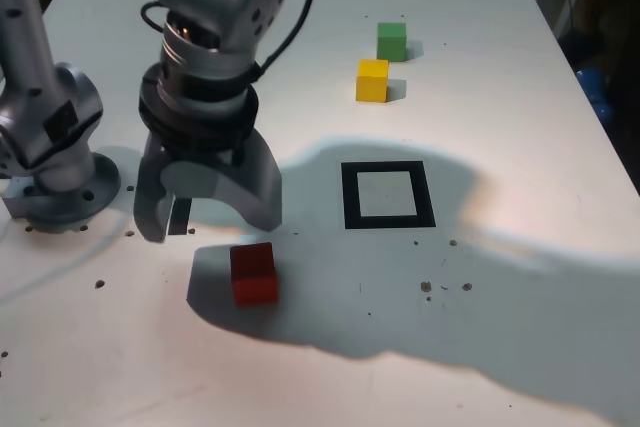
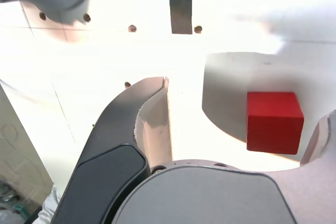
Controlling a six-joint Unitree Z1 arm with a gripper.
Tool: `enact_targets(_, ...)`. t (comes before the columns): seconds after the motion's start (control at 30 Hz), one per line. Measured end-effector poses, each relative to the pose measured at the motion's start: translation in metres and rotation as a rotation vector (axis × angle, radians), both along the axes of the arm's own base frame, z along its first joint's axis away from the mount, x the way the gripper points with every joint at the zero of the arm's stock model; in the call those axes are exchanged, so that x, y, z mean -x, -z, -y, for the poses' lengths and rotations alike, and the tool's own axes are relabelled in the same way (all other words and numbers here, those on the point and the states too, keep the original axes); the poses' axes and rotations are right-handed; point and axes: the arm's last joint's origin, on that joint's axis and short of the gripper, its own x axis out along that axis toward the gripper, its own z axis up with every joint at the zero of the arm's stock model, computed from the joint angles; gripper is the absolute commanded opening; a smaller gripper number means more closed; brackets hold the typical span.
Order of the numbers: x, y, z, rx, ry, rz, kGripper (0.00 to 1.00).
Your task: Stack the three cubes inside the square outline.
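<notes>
- The tool (image 1: 205,212) hangs with its jaws spread wide and nothing between them, pointing down at the white worktop (image 1: 520,347)
- The red cube (image 1: 253,274) sits on the worktop just below and slightly to the exterior view's right of the tool; in the wrist view the red cube (image 2: 274,122) lies in the gap between the jaws, nearer one jaw than the other, so the tool looks to be lining up for a pick and would need a little centring before it closes
- The square outline (image 1: 388,195) lies empty beside the tool toward the exterior view's right, near the red cube, which suggests this cube is meant as the base of the stack
- The yellow cube (image 1: 372,80) and green cube (image 1: 392,41) stand well beyond the outline from the tool, close together but apart, out of the way
- The arm's base (image 1: 55,182) stands on the tool's other side; a thin dark strip (image 2: 180,3) shows in both views
- Nothing stands between the red cube and the outline; the arm's broad shadow covers both
</notes>
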Motion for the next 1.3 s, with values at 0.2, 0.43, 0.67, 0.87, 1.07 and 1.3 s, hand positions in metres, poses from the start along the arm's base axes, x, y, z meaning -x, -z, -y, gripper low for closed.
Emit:
enact_targets(0.2,-0.010,0.014,0.009,0.012,0.003,-0.019,0.97)
enact_targets(0.43,-0.022,0.031,0.018,0.037,0.023,-0.034,0.95)
enact_targets(0.67,-0.029,0.039,0.023,0.057,0.043,-0.035,0.85)
enact_targets(0.87,-0.037,0.049,0.024,0.071,0.056,-0.049,0.69)
enact_targets(1.07,-0.042,0.053,0.025,0.063,0.061,-0.031,0.43)
enact_targets(1.3,-0.046,0.053,0.025,0.050,0.069,0.001,0.33)
